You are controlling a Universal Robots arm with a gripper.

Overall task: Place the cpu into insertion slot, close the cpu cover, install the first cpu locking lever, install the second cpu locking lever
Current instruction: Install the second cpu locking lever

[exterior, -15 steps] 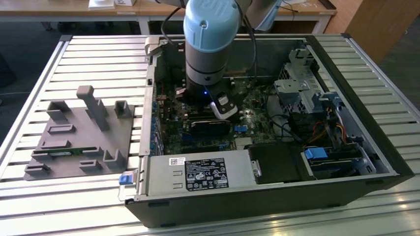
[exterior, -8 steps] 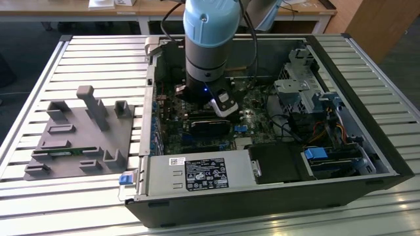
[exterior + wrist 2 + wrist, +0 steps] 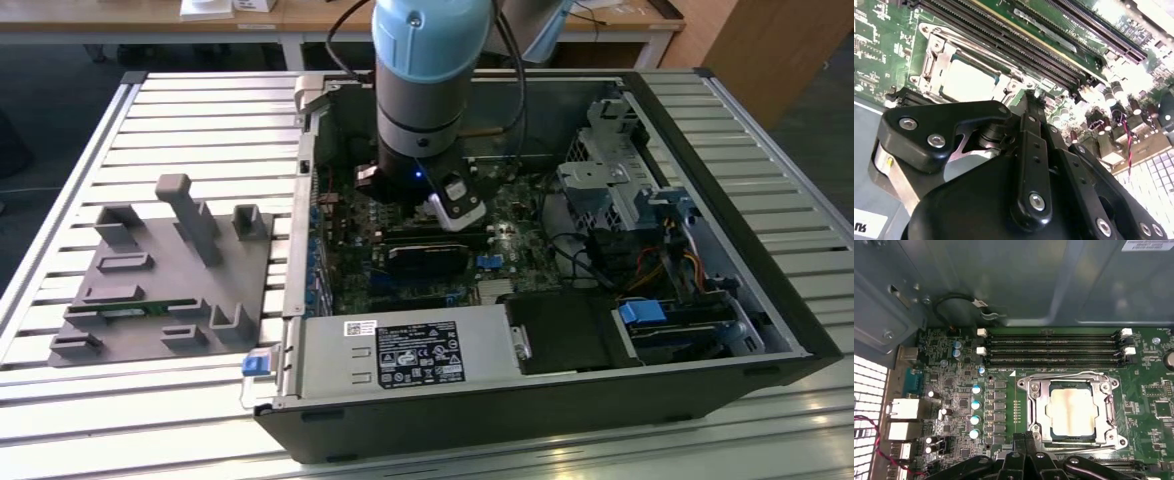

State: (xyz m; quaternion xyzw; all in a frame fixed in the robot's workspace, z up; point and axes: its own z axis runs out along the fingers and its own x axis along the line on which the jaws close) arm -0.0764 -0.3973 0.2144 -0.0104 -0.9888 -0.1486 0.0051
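The cpu (image 3: 1072,410) (image 3: 966,80), a square chip with a dull silver top, lies in the insertion slot, which is hidden beneath it. The cpu cover (image 3: 1036,407) (image 3: 936,55), a silver metal frame, lies flat around the chip. A thin wire lever (image 3: 1069,374) runs along the frame's side next to the memory slots, and a second lever (image 3: 1084,446) lies along the opposite side. My gripper (image 3: 1024,437) (image 3: 1030,97) (image 3: 461,222) is shut with nothing between its fingers. Its tips hover just beside a corner of the cover.
Several long black memory slots (image 3: 1054,347) run beside the socket. A row of blue-topped capacitors (image 3: 975,412) stands on its other side. The open computer case (image 3: 747,250) holds a black card (image 3: 427,258) and a power supply (image 3: 400,350). A grey fixture block (image 3: 160,270) sits on the exterior view's left.
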